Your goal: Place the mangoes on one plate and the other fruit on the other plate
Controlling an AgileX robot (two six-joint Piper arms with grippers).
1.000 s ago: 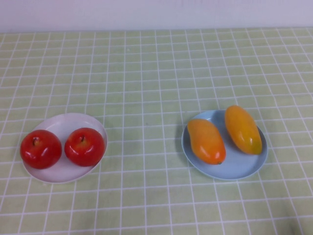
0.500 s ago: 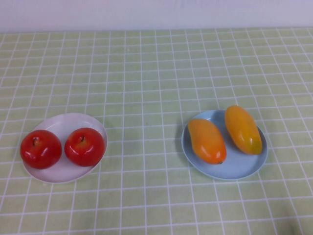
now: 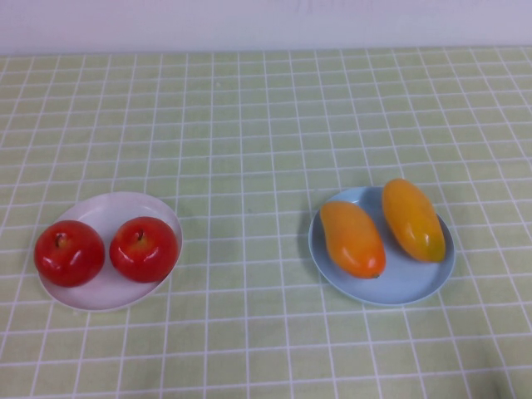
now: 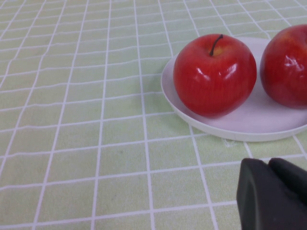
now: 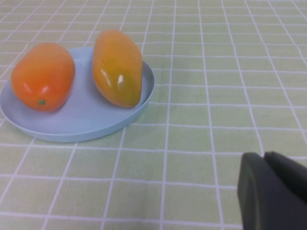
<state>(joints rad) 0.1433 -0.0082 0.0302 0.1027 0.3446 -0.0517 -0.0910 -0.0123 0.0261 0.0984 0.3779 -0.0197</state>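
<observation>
Two orange-yellow mangoes lie side by side on the light blue plate at the right; the right wrist view shows them on that plate. Two red apples sit on the white plate at the left, and the left wrist view shows them on that plate. My left gripper is shut and empty, a short way from the white plate. My right gripper is shut and empty, off to the side of the blue plate. Neither arm shows in the high view.
A green checked cloth covers the whole table. A pale wall runs along the far edge.
</observation>
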